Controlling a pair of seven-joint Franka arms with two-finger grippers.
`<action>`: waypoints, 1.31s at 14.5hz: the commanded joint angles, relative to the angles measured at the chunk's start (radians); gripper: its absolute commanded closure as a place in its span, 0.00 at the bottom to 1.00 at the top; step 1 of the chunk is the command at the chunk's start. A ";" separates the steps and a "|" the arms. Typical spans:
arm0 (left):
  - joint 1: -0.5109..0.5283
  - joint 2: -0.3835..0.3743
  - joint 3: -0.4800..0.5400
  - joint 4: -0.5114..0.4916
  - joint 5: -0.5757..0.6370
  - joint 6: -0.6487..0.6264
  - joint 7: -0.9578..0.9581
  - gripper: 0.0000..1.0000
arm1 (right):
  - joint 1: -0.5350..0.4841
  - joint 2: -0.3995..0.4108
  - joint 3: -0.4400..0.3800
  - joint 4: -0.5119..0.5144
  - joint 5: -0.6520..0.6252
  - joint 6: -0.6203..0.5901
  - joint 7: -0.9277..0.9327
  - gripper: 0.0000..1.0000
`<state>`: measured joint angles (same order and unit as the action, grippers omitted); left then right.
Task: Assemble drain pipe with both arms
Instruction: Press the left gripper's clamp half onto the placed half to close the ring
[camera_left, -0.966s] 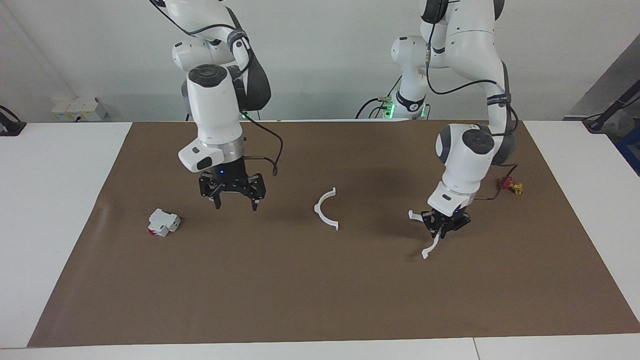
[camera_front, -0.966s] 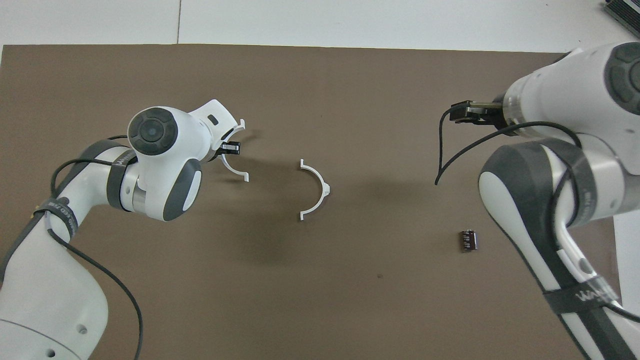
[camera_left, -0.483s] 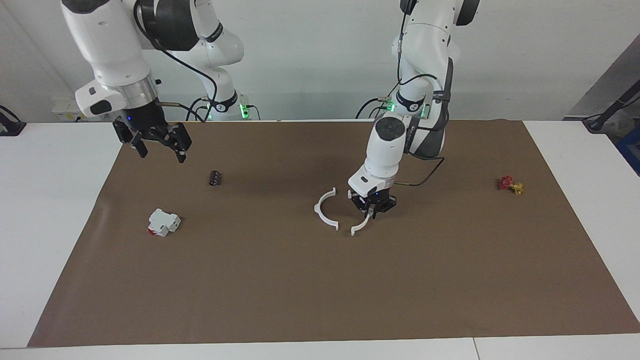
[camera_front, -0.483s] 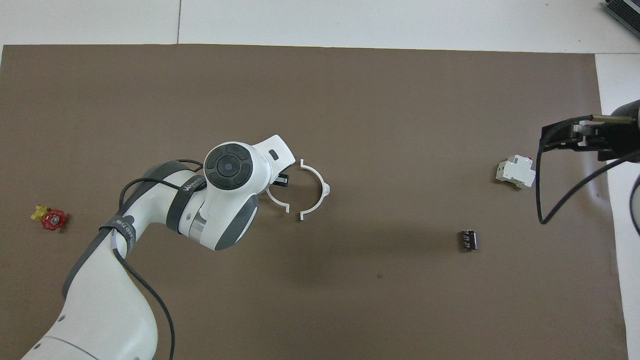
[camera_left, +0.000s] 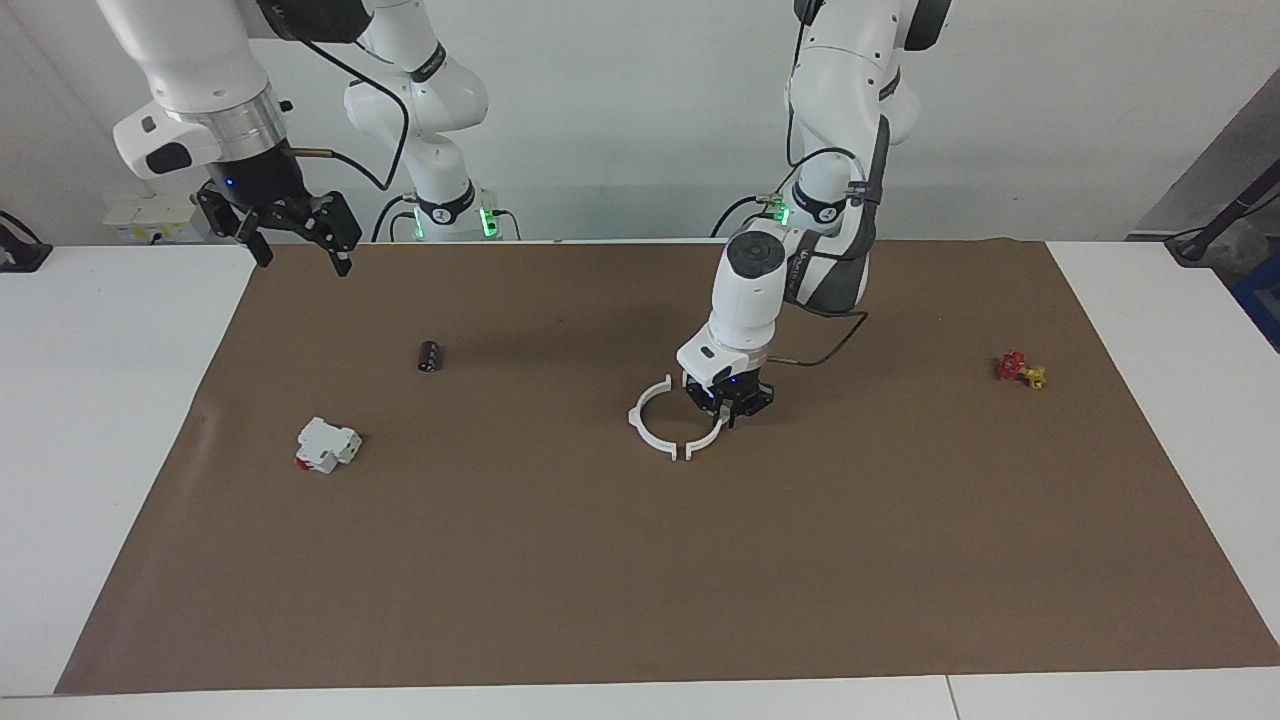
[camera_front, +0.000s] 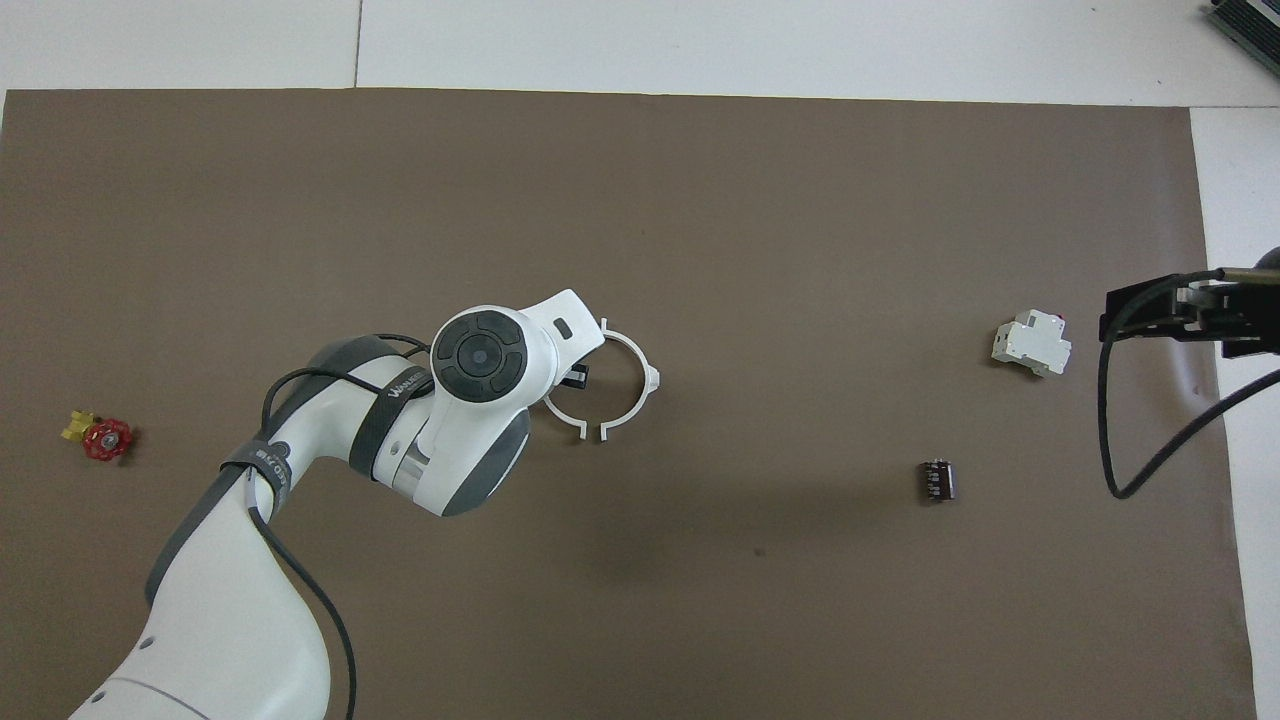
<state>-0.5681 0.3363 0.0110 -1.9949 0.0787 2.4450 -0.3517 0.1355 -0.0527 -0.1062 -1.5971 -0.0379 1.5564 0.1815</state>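
Holding half-ring (camera_left: 708, 438) | left pincer (camera_left: 728, 412) | beside second half-ring (camera_left: 648, 428)

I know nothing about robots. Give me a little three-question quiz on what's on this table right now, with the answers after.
1. True or false: the left gripper is shut on one thin white plastic half-ring arc.
2. Which lies nearer to the robots: the small dark cylinder or the white boxy block with a red end?
3. Multiple choice: the right gripper is (A) holding the second white plastic half-ring arc, (B) open and holding nothing, (C) resting on the brown mat.

Key: 1 true, with its end tabs close to the second arc's. 2 the cylinder. 3 B; it waits raised over the mat's edge.
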 joint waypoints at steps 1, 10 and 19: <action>-0.016 -0.030 0.015 -0.041 0.029 0.035 -0.042 1.00 | -0.016 -0.027 0.008 -0.034 0.024 0.011 -0.034 0.00; -0.036 -0.011 0.015 -0.038 0.029 0.057 -0.056 1.00 | -0.022 -0.027 0.006 -0.034 0.026 0.005 -0.034 0.00; -0.036 -0.008 0.014 -0.045 0.029 0.097 -0.084 1.00 | -0.017 -0.024 0.008 -0.030 0.024 0.007 -0.046 0.00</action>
<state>-0.5864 0.3389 0.0095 -2.0128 0.0793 2.5027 -0.3920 0.1309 -0.0536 -0.1068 -1.6032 -0.0376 1.5564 0.1659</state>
